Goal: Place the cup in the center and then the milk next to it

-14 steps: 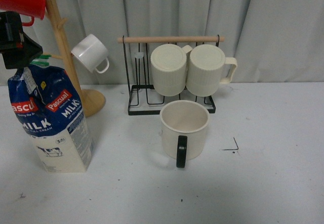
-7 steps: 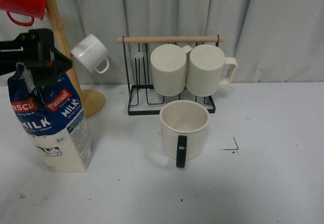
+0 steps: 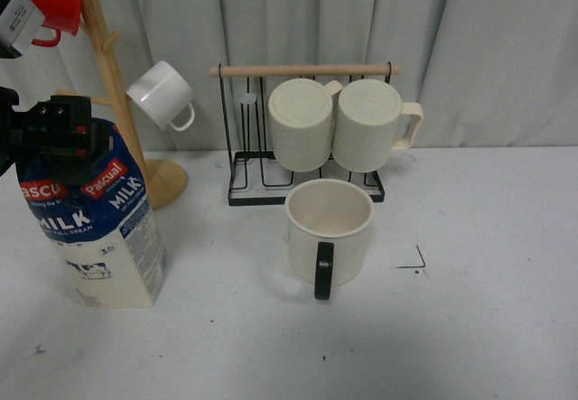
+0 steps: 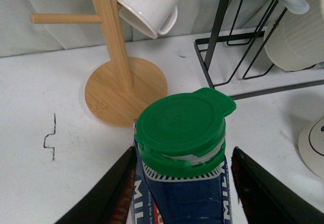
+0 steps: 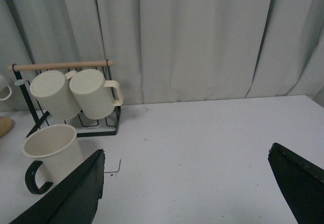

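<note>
Black left gripper (image 4: 184,150) straddles the top of the milk (image 3: 95,228), jaws parted either side of its green cap (image 4: 182,120). A strip of table (image 3: 497,328) shows between the carton and one finger. The milk stands upright at the table's left, just beside the mug tree (image 3: 167,183). The cup (image 3: 330,224) sits well to its right, before the rack (image 3: 302,69), handle toward the camera, with a black corner mark (image 3: 415,263) near its right. The right gripper (image 5: 186,150) hangs wide open over the table, holding nothing.
</note>
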Robot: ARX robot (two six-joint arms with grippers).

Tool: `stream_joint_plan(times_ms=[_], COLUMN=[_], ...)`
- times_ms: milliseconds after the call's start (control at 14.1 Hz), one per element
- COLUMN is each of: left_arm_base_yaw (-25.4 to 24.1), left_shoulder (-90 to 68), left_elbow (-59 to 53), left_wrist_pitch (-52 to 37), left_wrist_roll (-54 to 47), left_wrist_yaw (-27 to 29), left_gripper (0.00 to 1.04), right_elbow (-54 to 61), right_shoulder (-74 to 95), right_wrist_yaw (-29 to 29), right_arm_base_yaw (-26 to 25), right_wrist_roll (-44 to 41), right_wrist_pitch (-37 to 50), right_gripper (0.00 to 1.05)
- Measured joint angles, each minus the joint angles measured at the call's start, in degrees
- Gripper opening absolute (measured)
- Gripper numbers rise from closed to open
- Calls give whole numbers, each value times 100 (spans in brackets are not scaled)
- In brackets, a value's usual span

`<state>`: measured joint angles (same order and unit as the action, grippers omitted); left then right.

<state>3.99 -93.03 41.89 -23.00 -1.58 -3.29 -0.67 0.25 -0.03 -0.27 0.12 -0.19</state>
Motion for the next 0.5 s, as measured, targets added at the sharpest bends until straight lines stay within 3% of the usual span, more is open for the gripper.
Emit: stream_joint_plan(times_ms=[142,285,498], left_arm_base_yaw=[0,94,424], left_shoulder=[66,96,131], left_elbow=[17,37,162], left_wrist_pitch=[46,118,297], left_wrist_roll=[4,122,138], left_wrist_yaw=[33,114,339], left_gripper=[29,8,4], right_elbow=[0,0,0], right_shoulder=[0,0,0], right_wrist_yaw=[0,2,0], right_arm_base_yaw=[0,0,0], right_wrist_roll=[0,0,0], right_wrist_pitch=[0,0,0], right_gripper=[98,98,98])
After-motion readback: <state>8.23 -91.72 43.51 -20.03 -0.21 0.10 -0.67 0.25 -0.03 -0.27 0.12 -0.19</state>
